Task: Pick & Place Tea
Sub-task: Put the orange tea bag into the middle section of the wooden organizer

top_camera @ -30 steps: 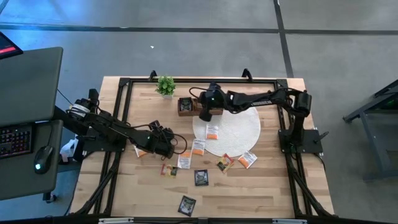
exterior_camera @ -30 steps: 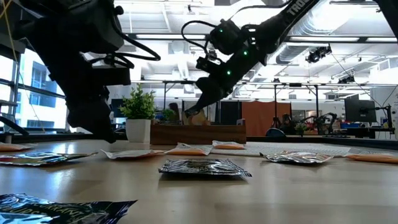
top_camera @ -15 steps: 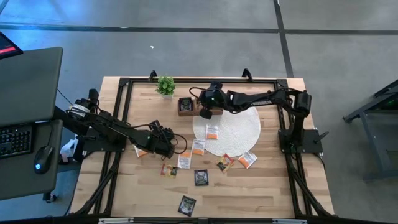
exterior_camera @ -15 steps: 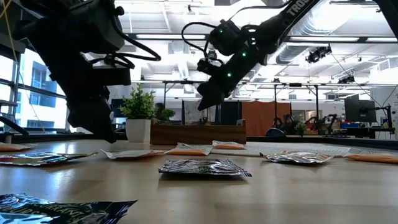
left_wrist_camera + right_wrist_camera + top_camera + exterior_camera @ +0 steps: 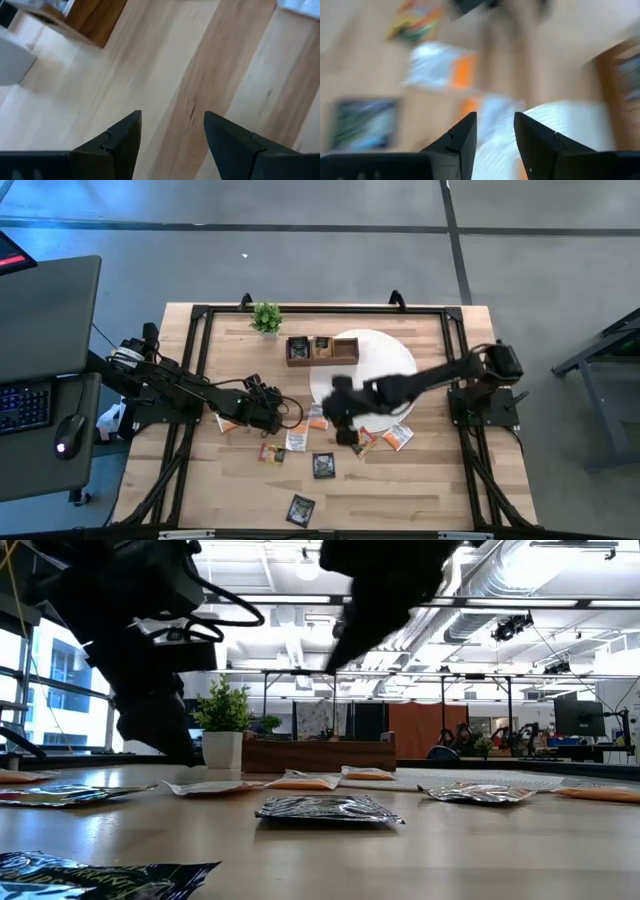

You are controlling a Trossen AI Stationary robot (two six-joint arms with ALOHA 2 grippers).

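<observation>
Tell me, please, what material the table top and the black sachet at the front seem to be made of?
The table top looks like pale wood with a smooth finish: grain lines and plank seams show. The black sachet seems foil or metallised plastic: it is crinkled and glints.

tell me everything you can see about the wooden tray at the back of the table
The wooden tray is a long, low, dark brown box lying flat near the table's far edge, between the small potted plant and the round white mat, whose rim its right end overlaps. Dividers split it into a row of compartments, and sachets already lie in at least two of them. From table height it shows as a plain brown wall beside the plant's white pot. No gripper touches it.
</observation>
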